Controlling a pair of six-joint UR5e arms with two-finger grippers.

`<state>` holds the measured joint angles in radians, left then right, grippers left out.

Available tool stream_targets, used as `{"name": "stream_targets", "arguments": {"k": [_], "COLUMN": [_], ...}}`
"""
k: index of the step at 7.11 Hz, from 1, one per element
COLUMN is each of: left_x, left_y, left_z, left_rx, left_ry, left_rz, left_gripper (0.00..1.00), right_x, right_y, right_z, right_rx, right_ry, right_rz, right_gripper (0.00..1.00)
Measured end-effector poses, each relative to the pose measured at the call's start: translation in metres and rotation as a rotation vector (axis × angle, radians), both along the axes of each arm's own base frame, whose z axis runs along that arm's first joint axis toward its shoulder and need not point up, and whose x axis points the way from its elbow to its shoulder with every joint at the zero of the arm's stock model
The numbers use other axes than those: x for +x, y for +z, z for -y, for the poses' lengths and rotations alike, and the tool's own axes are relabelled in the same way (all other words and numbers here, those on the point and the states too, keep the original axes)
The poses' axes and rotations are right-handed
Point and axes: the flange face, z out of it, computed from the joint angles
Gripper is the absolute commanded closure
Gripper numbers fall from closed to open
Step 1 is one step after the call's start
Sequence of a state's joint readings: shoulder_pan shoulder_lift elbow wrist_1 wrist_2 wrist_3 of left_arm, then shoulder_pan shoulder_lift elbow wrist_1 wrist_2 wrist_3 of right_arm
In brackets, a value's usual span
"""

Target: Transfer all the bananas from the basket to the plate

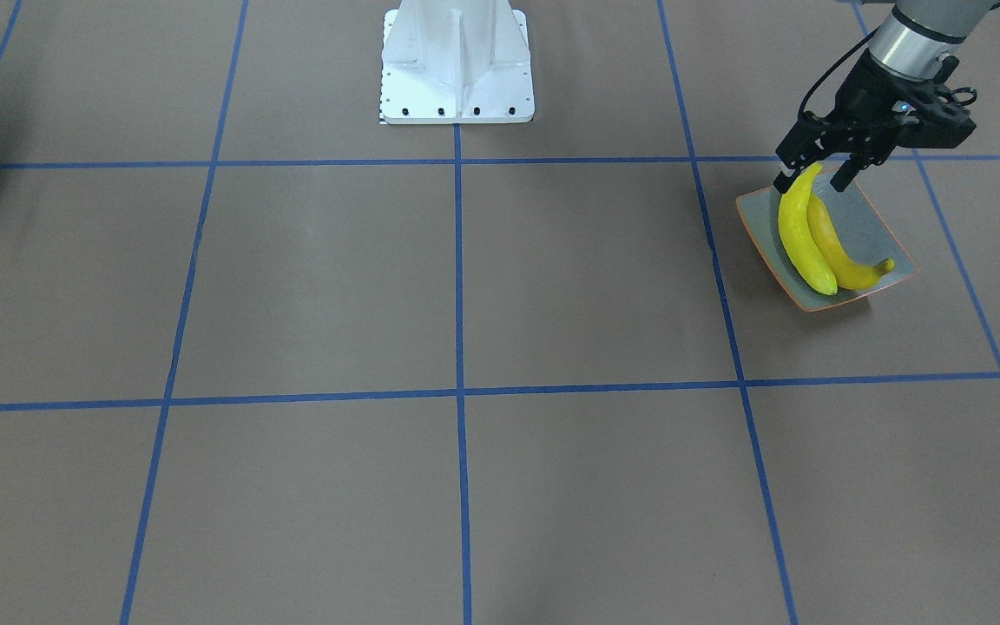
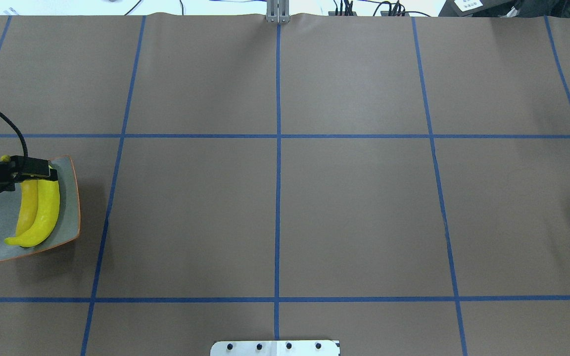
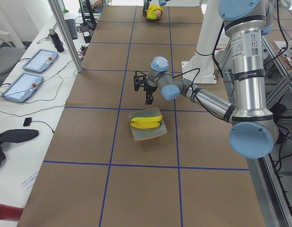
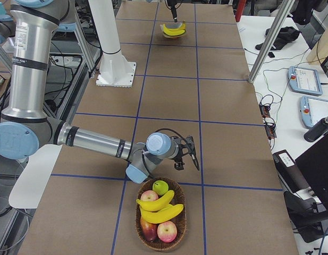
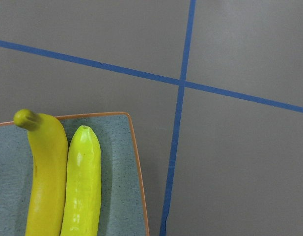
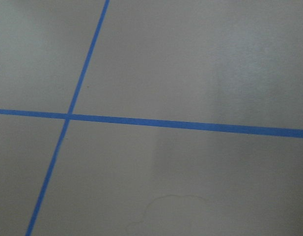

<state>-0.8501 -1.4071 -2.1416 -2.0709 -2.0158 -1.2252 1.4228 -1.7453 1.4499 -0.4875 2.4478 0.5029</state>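
Note:
Two yellow bananas [image 1: 804, 247] [image 2: 42, 217] lie side by side on the grey-green plate [image 1: 869, 217] [image 2: 70, 198] with its orange rim. My left gripper [image 1: 814, 180] [image 3: 148, 98] hovers open over the plate's end, its fingers well above the bananas. Two more bananas [image 4: 161, 208] rest in the wicker basket [image 4: 179, 226] at the table's other end. My right gripper [image 4: 183, 155] hangs low just beyond that basket; it is open.
The basket also holds red apples [image 4: 167, 231] and a green one [image 4: 160, 186]. The white robot base [image 1: 457, 65] stands at mid table. Blue tape lines cross the brown table cover. Tablets [image 3: 39, 59] and cables lie along the operators' side.

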Motion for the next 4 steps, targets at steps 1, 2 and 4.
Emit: {"name": "stream_targets", "arguments": {"k": [1,2,4], "left_x": [0.001,0.002,0.003], "left_y": [0.004,0.009,0.013], "left_z": [0.001,0.002,0.003], "left_rx": [-0.005,-0.009,-0.012], "left_ry": [0.001,0.002,0.001], "left_rz": [0.007,0.015,0.021], "left_gripper": [0.00,0.00,0.00], "right_x": [0.021,0.038,0.067], "right_y": [0.016,0.031,0.058], "right_z": [0.001,0.001,-0.005], "right_rx": [0.024,0.047,0.076], "right_ry": [-0.036,-0.086,-0.193], "right_rz": [-0.070,-0.138,-0.245], "right_gripper": [0.00,0.00,0.00]}}
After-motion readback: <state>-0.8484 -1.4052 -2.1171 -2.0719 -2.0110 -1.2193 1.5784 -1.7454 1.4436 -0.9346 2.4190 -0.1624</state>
